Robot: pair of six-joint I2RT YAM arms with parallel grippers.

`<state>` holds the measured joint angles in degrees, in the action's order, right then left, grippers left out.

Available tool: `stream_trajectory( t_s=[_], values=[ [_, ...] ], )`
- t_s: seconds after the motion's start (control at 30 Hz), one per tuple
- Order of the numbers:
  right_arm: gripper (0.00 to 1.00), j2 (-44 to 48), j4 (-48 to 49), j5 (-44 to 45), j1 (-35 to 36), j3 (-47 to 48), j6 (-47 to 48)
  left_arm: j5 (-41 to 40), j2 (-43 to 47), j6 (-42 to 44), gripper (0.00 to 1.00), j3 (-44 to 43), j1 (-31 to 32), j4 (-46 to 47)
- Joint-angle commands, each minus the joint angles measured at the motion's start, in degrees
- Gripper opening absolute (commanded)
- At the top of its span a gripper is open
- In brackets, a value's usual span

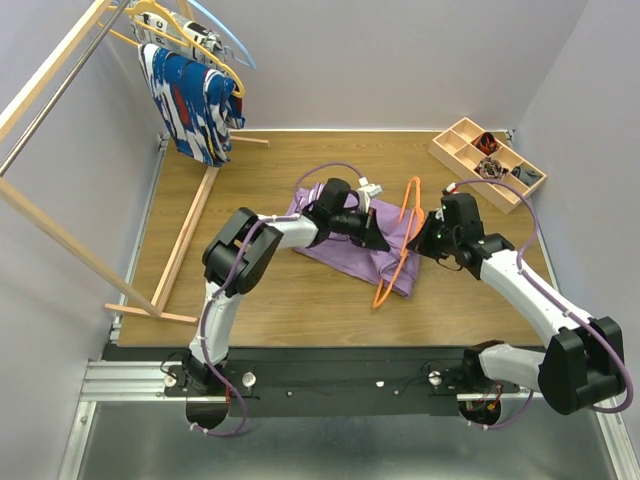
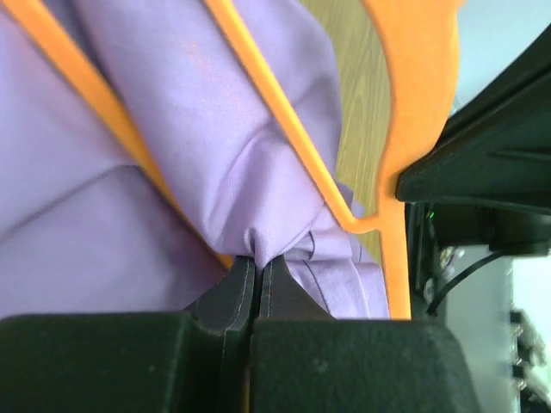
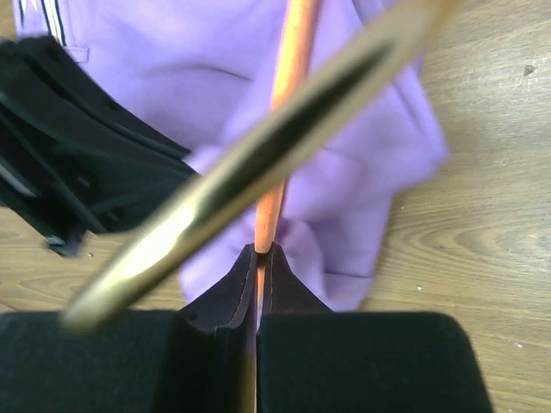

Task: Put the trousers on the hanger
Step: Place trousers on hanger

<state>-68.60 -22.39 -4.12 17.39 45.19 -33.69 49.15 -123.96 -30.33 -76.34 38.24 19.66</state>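
The lilac trousers lie folded on the wooden table. The bright orange hanger stands tilted over their right part. My left gripper is shut on a pinch of the trousers' cloth right at the hanger's bars. My right gripper is shut on a thin orange bar of the hanger and holds it above the trousers. A blurred golden hook crosses the right wrist view. The left gripper's black body shows at left there.
A wooden clothes rack stands at the left with a blue, white and red garment and other hangers. A wooden compartment tray with small items sits at the back right. Walls close the table on three sides.
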Motion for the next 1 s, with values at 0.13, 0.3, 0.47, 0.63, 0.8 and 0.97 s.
stream_trajectory(
  t_s=[0.13, 0.3, 0.47, 0.63, 0.8, 0.97],
  values=[
    [0.01, 0.1, -2.8, -1.9, -2.8, 0.7, 1.4, 0.2, 7.5, -5.9, 0.00, 0.4, -6.4, 4.1],
    [0.01, -0.6, -2.8, -2.2, -3.6, 1.8, 1.4, -0.5, 9.2, -7.1, 0.00, -1.7, -8.5, 4.7],
    [0.01, -2.6, -2.8, -1.4, -4.5, 3.2, 0.3, -0.5, 12.5, -7.6, 0.00, -2.5, -10.3, 4.8],
    [0.01, -5.8, -2.8, -0.2, -5.3, 7.3, -3.7, -0.3, 15.1, -7.2, 0.00, -1.8, -11.9, 4.8],
    [0.01, -7.8, -2.7, -0.1, -5.5, 10.4, -6.3, -0.8, 16.4, -5.5, 0.00, 0.7, -12.0, 4.5],
    [0.01, -11.0, -1.0, -2.4, -5.7, 10.2, -5.0, -1.0, 18.7, -5.2, 0.00, 0.9, -13.3, 4.2]
  ],
)
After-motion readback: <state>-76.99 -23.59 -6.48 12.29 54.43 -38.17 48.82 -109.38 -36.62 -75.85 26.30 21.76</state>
